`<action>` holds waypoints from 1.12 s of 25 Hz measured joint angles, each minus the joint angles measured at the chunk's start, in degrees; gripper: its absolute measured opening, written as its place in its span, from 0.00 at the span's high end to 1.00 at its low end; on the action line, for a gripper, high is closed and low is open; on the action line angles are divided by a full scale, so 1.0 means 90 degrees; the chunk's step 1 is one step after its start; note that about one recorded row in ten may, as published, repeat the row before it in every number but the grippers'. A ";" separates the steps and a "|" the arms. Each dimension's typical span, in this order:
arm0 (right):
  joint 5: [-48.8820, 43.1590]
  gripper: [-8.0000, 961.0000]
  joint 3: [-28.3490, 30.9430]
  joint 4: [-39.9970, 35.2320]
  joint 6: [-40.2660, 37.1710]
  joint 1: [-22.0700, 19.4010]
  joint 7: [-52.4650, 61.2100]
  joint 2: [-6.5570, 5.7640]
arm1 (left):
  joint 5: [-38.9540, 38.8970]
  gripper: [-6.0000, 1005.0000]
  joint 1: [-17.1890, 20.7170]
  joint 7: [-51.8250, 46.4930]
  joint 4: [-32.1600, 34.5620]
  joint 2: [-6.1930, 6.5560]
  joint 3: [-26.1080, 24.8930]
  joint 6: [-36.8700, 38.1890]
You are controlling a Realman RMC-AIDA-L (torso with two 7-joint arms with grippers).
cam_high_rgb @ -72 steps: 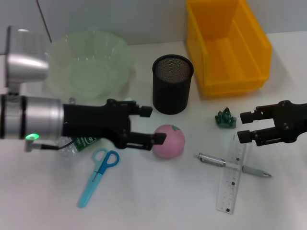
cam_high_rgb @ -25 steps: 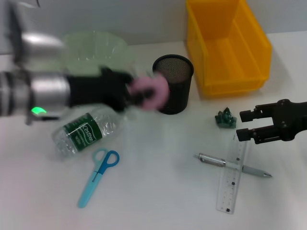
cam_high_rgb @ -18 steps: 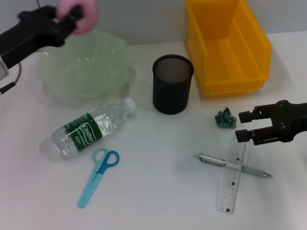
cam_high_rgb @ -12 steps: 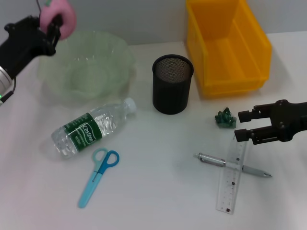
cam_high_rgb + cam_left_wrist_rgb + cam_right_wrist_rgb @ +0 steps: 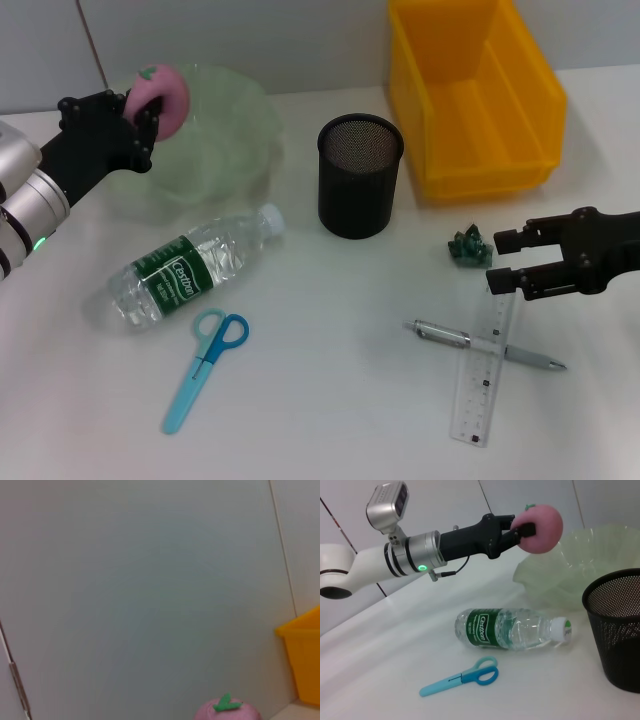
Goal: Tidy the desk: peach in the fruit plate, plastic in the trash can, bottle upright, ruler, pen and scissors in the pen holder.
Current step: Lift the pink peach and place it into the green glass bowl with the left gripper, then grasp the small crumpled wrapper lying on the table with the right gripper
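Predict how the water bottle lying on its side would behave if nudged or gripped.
The water bottle is round and lies flat, so it would probably roll. It looks empty and thin-walled, so likely light and apt to dent. Its smooth clear plastic may slip.

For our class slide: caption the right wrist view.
Left gripper holds the peach above the fruit plate.

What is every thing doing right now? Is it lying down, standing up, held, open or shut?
Pink peach: held up over the bowl's rim.
Left gripper: shut on the peach.
Right gripper: open, holding nothing.
Pale green fruit bowl: upright.
Clear plastic bottle: lying on its side, capped.
Blue scissors: lying flat, shut.
Black mesh pen holder: upright.
Yellow bin: upright.
Silver pen: lying across the clear ruler.
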 joint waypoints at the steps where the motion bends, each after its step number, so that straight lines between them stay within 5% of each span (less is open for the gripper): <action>1: 0.0000 0.23 -0.0003 -0.0003 0.0003 0.0009 0.0000 0.0000 | -0.0001 0.82 0.0000 -0.0019 -0.0002 0.0001 0.0012 -0.0041; 7: 0.0000 0.23 -0.0009 -0.0008 0.0003 0.0033 0.0000 -0.0001 | -0.0018 0.85 -0.0004 -0.0116 -0.0003 0.0002 0.0010 -0.0128; 16: 0.0000 0.23 -0.0010 0.0016 0.0011 0.0043 0.0000 -0.0001 | -0.0029 0.64 -0.0007 -0.0142 -0.0002 0.0002 0.0000 -0.0155; 26: 0.0000 0.23 -0.0010 0.0022 0.0013 0.0001 -0.0001 -0.0001 | -0.0037 0.22 0.0017 -0.0278 0.0025 0.0002 0.0000 -0.0152; 28: 0.0000 0.23 -0.0010 0.0022 0.0013 -0.0008 0.0000 -0.0001 | -0.0037 0.21 0.0031 -0.0396 0.0045 0.0002 0.0011 -0.0129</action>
